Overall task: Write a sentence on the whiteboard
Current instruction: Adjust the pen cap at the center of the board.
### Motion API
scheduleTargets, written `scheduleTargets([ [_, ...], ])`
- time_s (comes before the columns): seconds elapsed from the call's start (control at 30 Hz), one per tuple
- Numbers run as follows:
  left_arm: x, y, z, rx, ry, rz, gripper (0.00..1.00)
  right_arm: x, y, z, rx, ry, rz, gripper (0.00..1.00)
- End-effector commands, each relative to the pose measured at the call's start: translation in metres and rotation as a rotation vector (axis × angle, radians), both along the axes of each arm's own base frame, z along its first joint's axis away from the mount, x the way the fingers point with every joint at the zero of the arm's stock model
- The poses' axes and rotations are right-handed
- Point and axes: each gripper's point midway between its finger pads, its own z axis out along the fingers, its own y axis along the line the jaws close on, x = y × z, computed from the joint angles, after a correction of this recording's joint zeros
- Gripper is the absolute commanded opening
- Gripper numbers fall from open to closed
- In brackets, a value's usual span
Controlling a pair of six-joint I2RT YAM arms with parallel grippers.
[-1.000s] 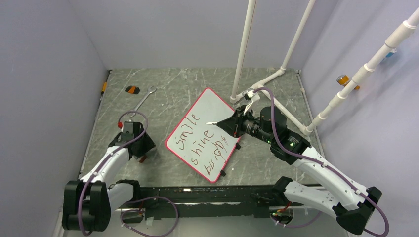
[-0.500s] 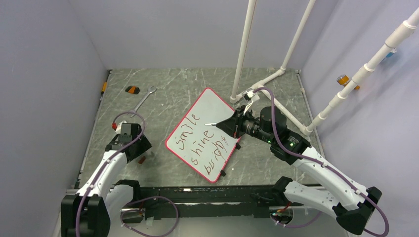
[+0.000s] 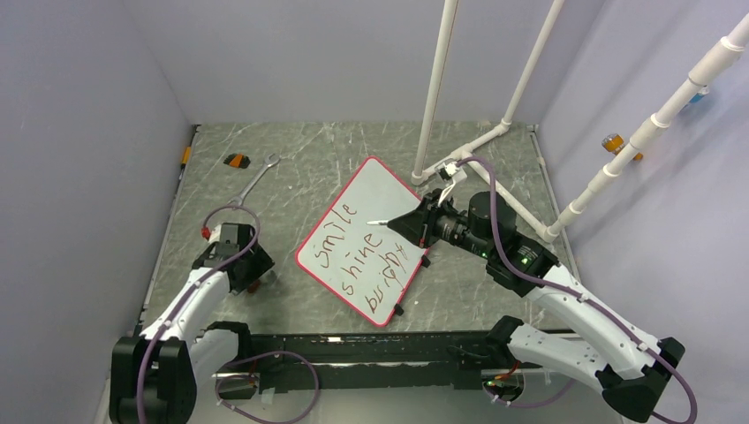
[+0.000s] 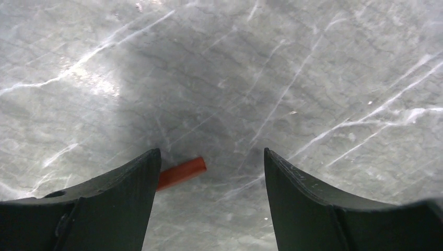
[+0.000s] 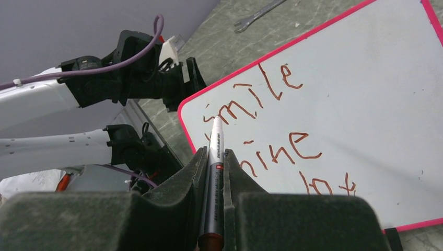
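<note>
The whiteboard [image 3: 382,188] is bare near its far edge; right tool [image 5: 215,155] clamps a marker [image 5: 216,135], left tool [image 4: 209,158] gapes empty.

The left gripper [image 4: 211,153] has opened wider and drawn slightly farther from the whiteboard [image 3: 382,187], on its left side. A small red-orange piece [image 4: 184,171], possibly a marker cap, now lies loose on the table [image 4: 292,78] between the spread jaws, partly hidden behind one finger.
</note>
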Motion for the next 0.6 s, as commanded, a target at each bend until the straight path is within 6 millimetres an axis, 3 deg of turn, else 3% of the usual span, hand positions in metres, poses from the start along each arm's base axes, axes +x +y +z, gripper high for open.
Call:
scheduleTargets([
  [0.0,0.006,-0.027,-0.009,-0.100,-0.006,-0.021,0.75,-0.003,-0.005,0.013,0.033,-0.027,-0.013,0.00],
  [0.23,0.019,-0.061,0.000,-0.116,-0.011,-0.095,0.75,-0.004,-0.008,0.014,0.026,-0.027,-0.020,0.00],
  [0.57,0.007,0.004,0.038,0.129,-0.076,0.005,0.81,-0.006,-0.006,0.014,0.034,-0.024,-0.006,0.00],
])
